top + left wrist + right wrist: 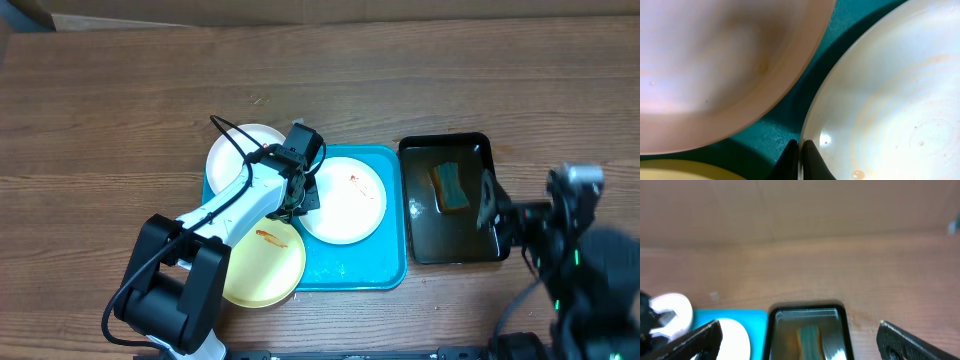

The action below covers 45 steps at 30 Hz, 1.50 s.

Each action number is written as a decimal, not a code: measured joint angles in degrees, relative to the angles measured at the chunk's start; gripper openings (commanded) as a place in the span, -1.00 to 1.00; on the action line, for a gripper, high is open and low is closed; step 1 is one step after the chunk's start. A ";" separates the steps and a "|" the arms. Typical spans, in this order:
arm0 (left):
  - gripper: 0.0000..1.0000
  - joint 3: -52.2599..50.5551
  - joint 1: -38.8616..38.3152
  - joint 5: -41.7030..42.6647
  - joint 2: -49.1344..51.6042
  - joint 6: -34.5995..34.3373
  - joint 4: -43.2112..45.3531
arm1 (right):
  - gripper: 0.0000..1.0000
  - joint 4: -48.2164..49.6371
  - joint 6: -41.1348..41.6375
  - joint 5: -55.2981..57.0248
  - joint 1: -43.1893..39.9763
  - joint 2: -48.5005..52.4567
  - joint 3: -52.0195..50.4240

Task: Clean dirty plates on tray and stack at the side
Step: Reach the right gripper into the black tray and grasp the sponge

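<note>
**Left pincer pinches the rim of a white plate**

The blue tray (385,268) sits in the middle of the frame on the brown wooden worktop (120,100). Three plates lie on it. The smeared white plate (348,205) is on the right part of the tray and has a small orange-red mark near its top. The other white plate (238,155) is at the upper left, hanging over the tray's edge. The yellow plate (265,268) is at the lower left, and it has an orange mark too.

The left pincer (800,150) is closed tight on the left rim of the smeared white plate, with one finger on each side of the edge.

The right pincer (800,327) is wide open and holds nothing. It hangs at the right of the frame, just by the black tray (440,238). A sponge (450,187) lies in that black tray.
</note>
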 measured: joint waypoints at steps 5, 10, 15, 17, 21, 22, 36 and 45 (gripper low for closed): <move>-0.91 0.00 -0.02 -0.04 0.00 0.04 0.00 | 1.00 -9.81 -0.44 -0.15 0.00 18.34 12.50; -0.91 0.00 -0.02 -0.11 0.00 0.04 0.04 | 0.68 -12.72 -0.66 -1.86 -0.02 30.62 17.38; -0.90 0.00 -0.02 -0.15 0.00 0.04 0.04 | 0.53 -16.33 -0.22 -1.81 -0.02 40.57 17.49; -0.89 0.00 -0.02 -0.17 0.00 0.04 0.02 | 0.53 -17.25 0.09 -1.81 -0.02 44.92 17.49; -0.89 0.00 -0.02 -0.17 0.00 0.04 0.04 | 0.50 -17.73 0.50 -1.77 -0.02 53.29 17.49; -0.89 0.00 -0.02 -0.17 0.00 0.04 0.04 | 0.49 -17.64 0.57 -1.75 -0.02 55.71 17.49; -0.90 0.00 -0.02 -0.17 0.00 0.04 0.04 | -0.61 -16.26 2.49 -3.15 0.00 70.18 17.49; -0.87 0.00 -0.02 -0.17 0.00 0.04 0.04 | 0.49 -18.03 2.47 -3.91 -0.02 70.18 17.49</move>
